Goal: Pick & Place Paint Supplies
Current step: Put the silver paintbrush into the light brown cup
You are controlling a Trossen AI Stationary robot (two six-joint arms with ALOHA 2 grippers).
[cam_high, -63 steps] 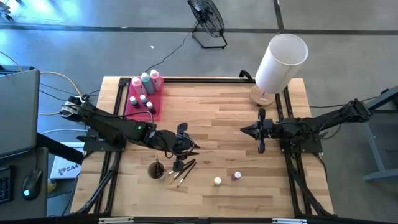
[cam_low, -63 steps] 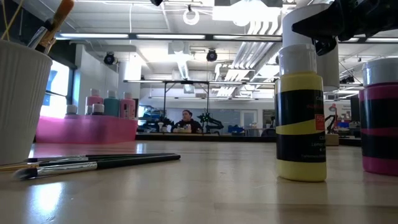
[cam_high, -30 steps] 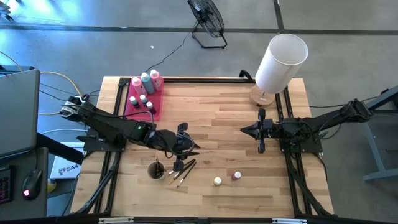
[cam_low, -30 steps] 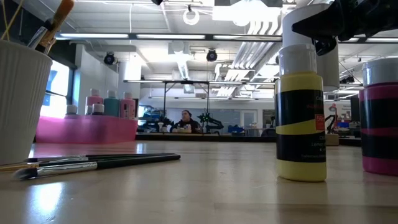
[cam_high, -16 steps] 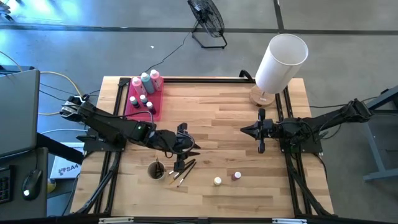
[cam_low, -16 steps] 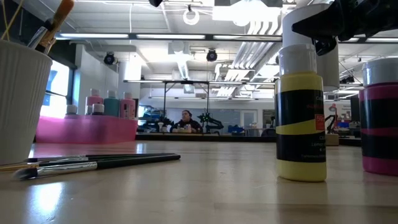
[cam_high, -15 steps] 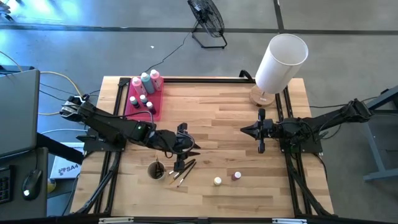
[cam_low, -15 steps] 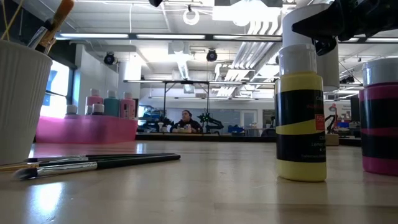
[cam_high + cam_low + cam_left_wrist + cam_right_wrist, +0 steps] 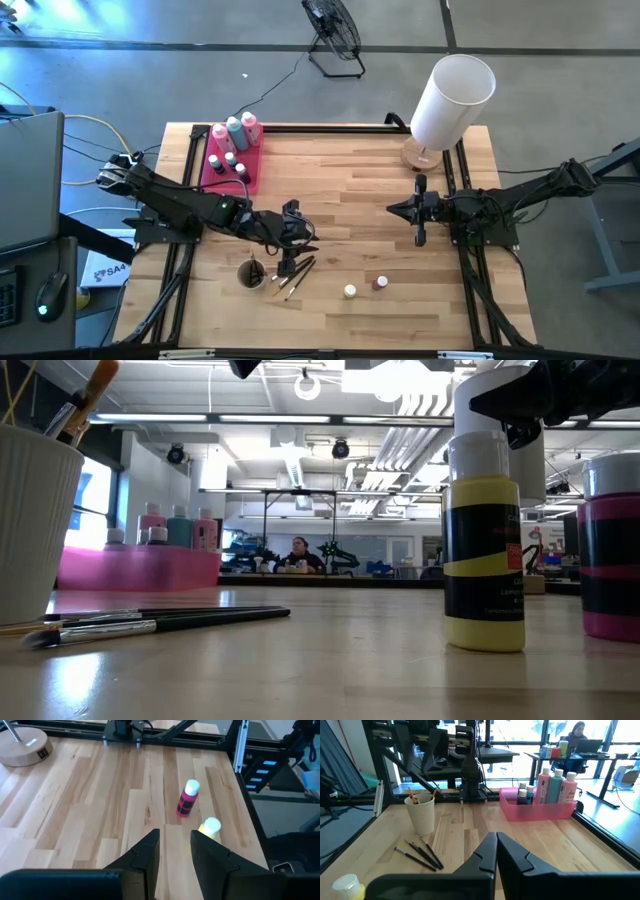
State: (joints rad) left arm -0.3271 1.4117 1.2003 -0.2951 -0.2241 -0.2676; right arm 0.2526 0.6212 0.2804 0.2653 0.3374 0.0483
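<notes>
My left gripper [image 9: 175,851] is open with nothing between its fingers. It hangs above the middle of the table [image 9: 306,242], over several dark-handled brushes [image 9: 296,275] that lie flat beside a white cup [image 9: 251,272]. Beyond its fingertips a yellow paint pot [image 9: 210,826] and a magenta paint pot [image 9: 188,800] stand upright on the wood. Two pink bottles and a teal one [image 9: 234,132] stand in the pink tray [image 9: 250,180] at the far left. My right gripper [image 9: 496,851] is shut and empty, held level at the table's right side [image 9: 395,209].
A big white lampshade [image 9: 452,100] on a wooden foot stands at the far right corner. The white cup [image 9: 35,510] holds more brushes. Black rails [image 9: 465,250] run along the table's sides. Bare wood lies between the two arms.
My left gripper has rolled a little about its own pointing line while staying where it was. Its fingers keep the same gap. Nothing on the table has moved.
</notes>
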